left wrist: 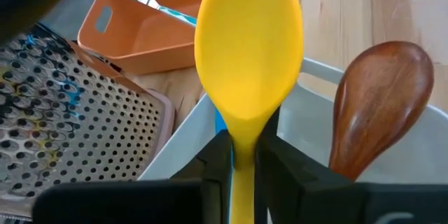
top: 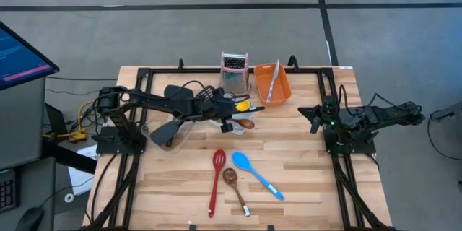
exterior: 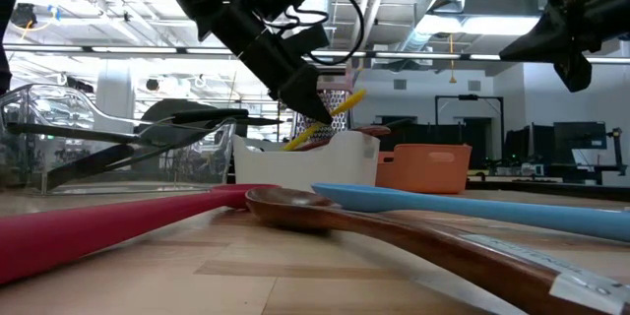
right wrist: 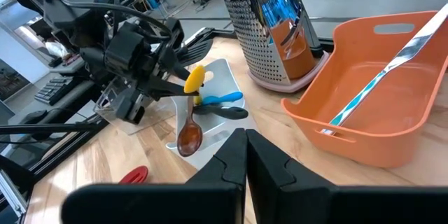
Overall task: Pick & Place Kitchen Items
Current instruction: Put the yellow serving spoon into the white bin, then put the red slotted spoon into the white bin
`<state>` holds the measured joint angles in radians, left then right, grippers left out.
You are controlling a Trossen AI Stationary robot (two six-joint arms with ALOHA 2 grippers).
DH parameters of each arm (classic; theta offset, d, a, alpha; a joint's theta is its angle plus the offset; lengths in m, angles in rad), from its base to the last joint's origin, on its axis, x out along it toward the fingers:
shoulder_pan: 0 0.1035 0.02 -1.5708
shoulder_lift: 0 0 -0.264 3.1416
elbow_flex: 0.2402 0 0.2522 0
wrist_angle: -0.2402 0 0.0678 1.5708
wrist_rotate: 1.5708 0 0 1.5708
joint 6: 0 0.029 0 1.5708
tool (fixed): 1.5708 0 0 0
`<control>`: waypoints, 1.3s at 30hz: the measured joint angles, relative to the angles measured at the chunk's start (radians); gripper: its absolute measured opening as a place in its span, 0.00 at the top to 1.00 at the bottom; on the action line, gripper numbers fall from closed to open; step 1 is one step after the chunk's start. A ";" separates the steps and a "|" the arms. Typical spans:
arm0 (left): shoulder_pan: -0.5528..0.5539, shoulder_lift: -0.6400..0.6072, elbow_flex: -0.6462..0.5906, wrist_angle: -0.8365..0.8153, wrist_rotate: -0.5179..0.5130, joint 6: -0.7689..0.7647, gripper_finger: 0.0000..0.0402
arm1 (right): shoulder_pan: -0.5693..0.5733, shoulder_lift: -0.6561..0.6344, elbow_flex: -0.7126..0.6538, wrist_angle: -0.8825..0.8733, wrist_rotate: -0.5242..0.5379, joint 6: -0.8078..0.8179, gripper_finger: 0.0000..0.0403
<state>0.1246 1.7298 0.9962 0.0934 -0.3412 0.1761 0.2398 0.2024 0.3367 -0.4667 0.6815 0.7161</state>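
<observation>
My left gripper [top: 232,106] is over the white tub [exterior: 305,162], shut on a yellow spoon [left wrist: 248,42]. The tub also holds a wooden spoon [left wrist: 378,105] and a blue spoon [right wrist: 220,98]. A clear tub [top: 170,133] on the left holds black spatulas. A red slotted spoon [top: 216,180], a second wooden spoon [top: 234,186] and a second blue spoon [top: 256,177] lie flat on the table near its front edge. My right gripper [right wrist: 245,155] is shut and empty at the table's right side [top: 317,112]. My left gripper pinches the yellow spoon's neck [left wrist: 242,143], just behind the bowl, between its two fingers [left wrist: 213,164]. The bowl sticks out past the fingertips. The fingers slant down from the table's left side. The spoon [exterior: 320,128] is tilted, its lower end behind the white tub's rim.
A steel box grater with a pink top [top: 234,72] stands at the back. Beside it, an orange tub [top: 272,83] holds a blue-and-steel tool. Bare wood lies on the right between the utensils and my right arm.
</observation>
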 joint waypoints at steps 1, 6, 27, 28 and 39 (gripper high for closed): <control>0.000 0.000 0.000 0.000 0.000 0.000 0.86 | 0.000 0.000 0.000 0.000 0.000 0.000 1.00; 0.000 0.000 0.000 0.006 0.000 0.000 0.79 | 0.000 0.000 0.000 -0.001 0.000 0.000 1.00; -0.001 -0.331 0.040 0.136 0.001 -0.032 0.80 | 0.000 0.000 0.000 -0.013 -0.001 -0.008 1.00; -0.005 -0.359 0.040 0.133 0.001 -0.052 0.81 | 0.000 0.000 0.000 -0.013 0.000 -0.008 1.00; -0.097 -0.527 0.040 0.135 0.002 -0.209 0.90 | 0.000 0.000 0.000 -0.012 0.005 -0.009 1.00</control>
<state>0.0278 1.2027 1.0359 0.2280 -0.3389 -0.0325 0.2394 0.2024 0.3366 -0.4789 0.6868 0.7075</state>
